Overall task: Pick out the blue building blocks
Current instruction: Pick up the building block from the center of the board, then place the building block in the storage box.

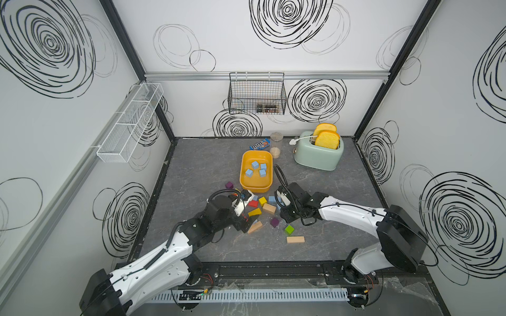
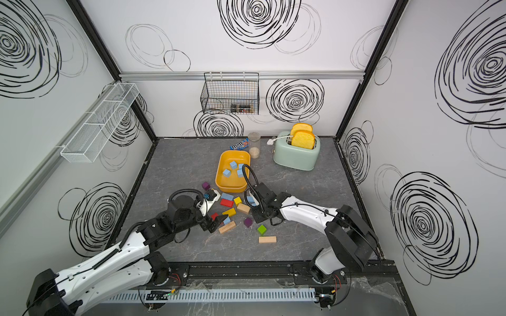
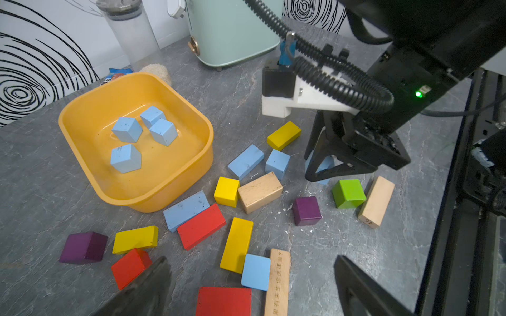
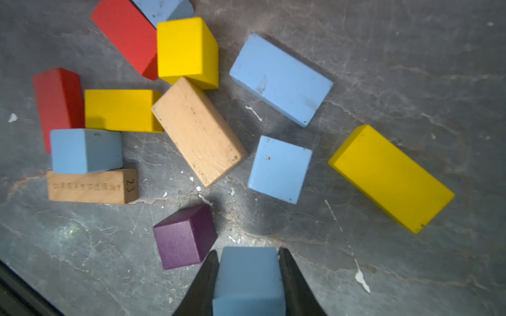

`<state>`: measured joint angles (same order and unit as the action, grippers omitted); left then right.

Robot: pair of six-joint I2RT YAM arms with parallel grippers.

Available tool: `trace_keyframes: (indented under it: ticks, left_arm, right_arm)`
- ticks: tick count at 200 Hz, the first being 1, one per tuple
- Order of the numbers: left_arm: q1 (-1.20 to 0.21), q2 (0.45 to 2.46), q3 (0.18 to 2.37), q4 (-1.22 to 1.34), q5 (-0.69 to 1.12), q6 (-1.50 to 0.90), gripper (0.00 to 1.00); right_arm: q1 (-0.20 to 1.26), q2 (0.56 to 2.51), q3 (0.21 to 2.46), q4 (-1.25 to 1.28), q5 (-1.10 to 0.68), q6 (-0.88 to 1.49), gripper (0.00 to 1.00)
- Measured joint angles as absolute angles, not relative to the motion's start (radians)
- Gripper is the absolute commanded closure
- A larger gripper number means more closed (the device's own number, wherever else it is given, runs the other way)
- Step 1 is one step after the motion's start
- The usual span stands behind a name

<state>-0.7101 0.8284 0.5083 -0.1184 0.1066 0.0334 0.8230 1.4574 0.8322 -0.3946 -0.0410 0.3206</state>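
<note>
Right pincer [image 4: 248, 254]: clamped on one blue cube [image 4: 249, 279]. Left pincer [image 3: 251, 260]: fully spread, empty. Yellow tub [image 1: 242, 175], 12 o'clock from both pincers, contains four blue cubes [image 1: 255, 164].

Wore white moulded shells on the left arm [image 1: 164, 257] and the right arm [image 1: 350, 216], dotted with small dark screw holes and linked by black joint housings. Carried a ribbed black cable hose [image 3: 328, 74] looped over a white camera bracket [image 3: 301, 101], with a blue plug [image 3: 286, 52] and a green light [image 3: 418, 94]. Ended, at the right gripper [image 4: 248, 250], in black tapered fingers [image 4: 204, 284].
</note>
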Motion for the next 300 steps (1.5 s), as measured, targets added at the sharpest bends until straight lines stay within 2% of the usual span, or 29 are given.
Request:
trace_keyframes:
  ticks: [57,145,239,300]
  left_arm:
    - [-0.685,0.808,0.591,-0.191,0.108,0.069,0.04]
    - [-0.55,0.826,0.669,-0.226,0.195,0.133,0.04]
    - [-0.421,0.934,0.715,-0.177,0.288,0.175,0.04]
    - [-0.385,1.014,0.719,-0.132,0.299,0.176,0.04]
  right_arm:
    - [0.823,1.383,0.871,-0.396,-0.043,0.329,1.0]
    - [0.809,1.389,1.056,-0.37,-0.01,0.277,1.0]
    - [0.728,1.578,1.229,-0.3,-0.032,0.216,1.0]
    - [0.658,1.719,1.361,-0.274,-0.086,0.203,1.0]
